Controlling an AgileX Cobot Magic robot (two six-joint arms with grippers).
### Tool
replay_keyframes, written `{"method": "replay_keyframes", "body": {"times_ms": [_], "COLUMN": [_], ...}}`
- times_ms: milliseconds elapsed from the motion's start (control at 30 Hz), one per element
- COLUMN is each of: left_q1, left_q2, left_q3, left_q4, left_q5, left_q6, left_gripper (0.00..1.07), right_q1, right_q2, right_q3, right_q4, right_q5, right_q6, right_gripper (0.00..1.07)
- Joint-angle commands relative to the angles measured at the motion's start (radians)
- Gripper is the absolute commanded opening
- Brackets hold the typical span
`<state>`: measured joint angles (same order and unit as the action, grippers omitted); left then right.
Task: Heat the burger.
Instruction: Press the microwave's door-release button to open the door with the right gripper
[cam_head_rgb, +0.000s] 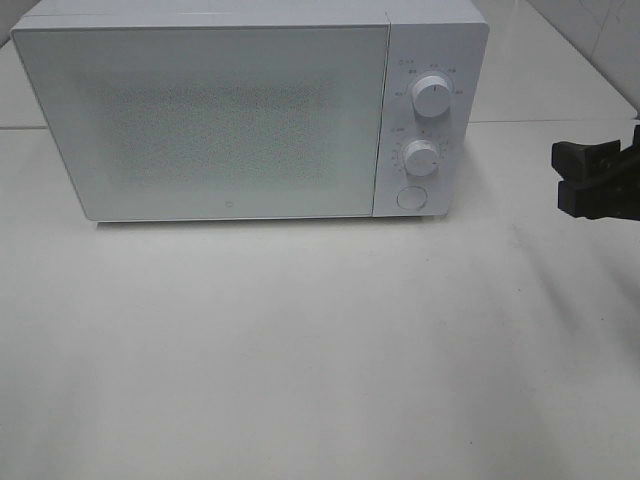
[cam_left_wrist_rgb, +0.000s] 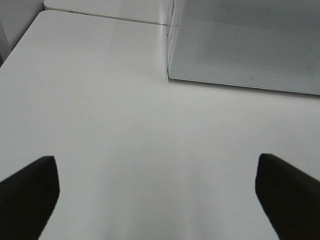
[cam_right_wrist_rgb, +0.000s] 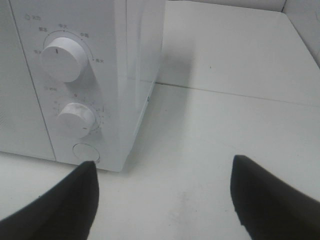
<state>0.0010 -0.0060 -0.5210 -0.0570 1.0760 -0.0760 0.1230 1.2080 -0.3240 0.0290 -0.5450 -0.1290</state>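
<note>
The white microwave (cam_head_rgb: 440, 40) stood at the back of the pale table (cam_head_rgb: 300, 360) with its frosted door (cam_head_rgb: 200, 120) shut. The burger showed in no view, so where it lay could not be told. The left gripper (cam_left_wrist_rgb: 157, 200) hovered over the tabletop near the door's corner with its jaws spread wide and nothing between them, while the right gripper (cam_right_wrist_rgb: 160, 200) hung just off the control side, facing the upper dial (cam_right_wrist_rgb: 64, 59), the lower dial (cam_right_wrist_rgb: 76, 119) and the round button (cam_right_wrist_rgb: 85, 151), its jaws likewise wide apart and empty.

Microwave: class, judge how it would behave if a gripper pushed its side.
The microwave looks rigid and boxy, probably stiff. Broad and flat on the table, it seems unlikely to tip. That smooth surface might let it slide.
</note>
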Motion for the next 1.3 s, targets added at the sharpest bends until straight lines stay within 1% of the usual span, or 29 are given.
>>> {"method": "replay_keyframes", "body": {"times_ms": [33,100,133,167,333,367,433,467,500,533,567,600,633,667,700,733,767,800,833,867,900,933,967,1000,1133,1167,1200,1300], "left_q1": [0.0,0.0,0.0,0.0,0.0,0.0,0.0,0.0,0.0,0.0,0.0,0.0,0.0,0.0,0.0,0.0,0.0,0.0,0.0,0.0,0.0,0.0,0.0,0.0,0.0,0.0,0.0,0.0], "left_q2": [-0.004,-0.004,-0.004,-0.004,-0.004,-0.004,-0.004,-0.004,-0.004,-0.004,-0.004,-0.004,-0.004,-0.004,-0.004,-0.004,-0.004,-0.004,-0.004,-0.004,-0.004,-0.004,-0.004,-0.004,-0.004,-0.004,-0.004,-0.004], "left_q3": [0.0,0.0,0.0,0.0,0.0,0.0,0.0,0.0,0.0,0.0,0.0,0.0,0.0,0.0,0.0,0.0,0.0,0.0,0.0,0.0,0.0,0.0,0.0,0.0,0.0,0.0,0.0,0.0], "left_q4": [-0.001,-0.001,-0.001,-0.001,-0.001,-0.001,-0.001,-0.001,-0.001,-0.001,-0.001,-0.001,-0.001,-0.001,-0.001,-0.001,-0.001,-0.001,-0.001,-0.001,-0.001,-0.001,-0.001,-0.001,-0.001,-0.001,-0.001,-0.001], "left_q5": [-0.008,-0.008,-0.008,-0.008,-0.008,-0.008,-0.008,-0.008,-0.008,-0.008,-0.008,-0.008,-0.008,-0.008,-0.008,-0.008,-0.008,-0.008,-0.008,-0.008,-0.008,-0.008,-0.008,-0.008,-0.008,-0.008,-0.008,-0.008], "left_q6": [0.002,0.002,0.002,0.002,0.002,0.002,0.002,0.002,0.002,0.002,0.002,0.002,0.002,0.002,0.002,0.002,0.002,0.002,0.002,0.002,0.002,0.002,0.002,0.002,0.002,0.002,0.002,0.002], "left_gripper": [1.0,1.0,1.0,1.0,1.0,1.0,1.0,1.0,1.0,1.0,1.0,1.0,1.0,1.0,1.0,1.0,1.0,1.0,1.0,1.0,1.0,1.0,1.0,1.0,1.0,1.0,1.0,1.0], "right_q1": [-0.003,-0.003,-0.003,-0.003,-0.001,0.029,0.047,0.102,0.102,0.155,0.175,0.175,0.219,0.244,0.244,0.289,0.315,0.315,0.367,0.367,0.412,0.437,0.437,0.473,0.518,0.518,0.541,0.566], "right_q2": [0.033,0.089,0.089,0.128,0.198,0.235,0.252,0.283,0.283,0.318,0.332,0.332,0.363,0.379,0.379,0.404,0.414,0.414,0.428,0.428,0.439,0.445,0.445,0.452,0.459,0.459,0.459,0.459], "right_q3": [0.019,0.035,0.035,0.04,0.04,0.04,0.04,0.04,0.04,0.04,0.04,0.04,0.04,0.039,0.039,0.038,0.038,0.038,0.038,0.038,0.038,0.038,0.038,0.038,0.034,0.034,0.02,0.005], "right_q4": [0.042,0.054,0.054,0.068,0.12,0.159,0.18,0.228,0.228,0.291,0.325,0.325,0.386,0.417,0.417,0.462,0.481,0.481,0.512,0.512,0.549,0.57,0.57,0.606,0.663,0.663,0.679,0.679], "right_q5": [-0.111,-0.209,-0.209,-0.257,-0.323,-0.36,-0.377,-0.408,-0.408,-0.44,-0.455,-0.455,-0.488,-0.505,-0.505,-0.528,-0.541,-0.541,-0.557,-0.557,-0.573,-0.579,-0.579,-0.585,-0.587,-0.587,-0.585,-0.583], "right_q6": [-0.023,-0.029,-0.029,-0.029,-0.029,-0.04,-0.053,-0.079,-0.079,-0.097,-0.101,-0.101,-0.111,-0.117,-0.117,-0.121,-0.121,-0.121,-0.121,-0.121,-0.121,-0.121,-0.121,-0.125,-0.136,-0.136,-0.149,-0.156], "right_gripper": [0.74,0.74,0.74,0.74,0.74,0.74,0.74,0.74,0.74,0.74,0.74,0.74,0.74,0.74,0.74,0.74,0.74,0.74,0.74,0.74,0.74,0.74,0.74,0.74,0.74,0.74,0.74,0.74]}}
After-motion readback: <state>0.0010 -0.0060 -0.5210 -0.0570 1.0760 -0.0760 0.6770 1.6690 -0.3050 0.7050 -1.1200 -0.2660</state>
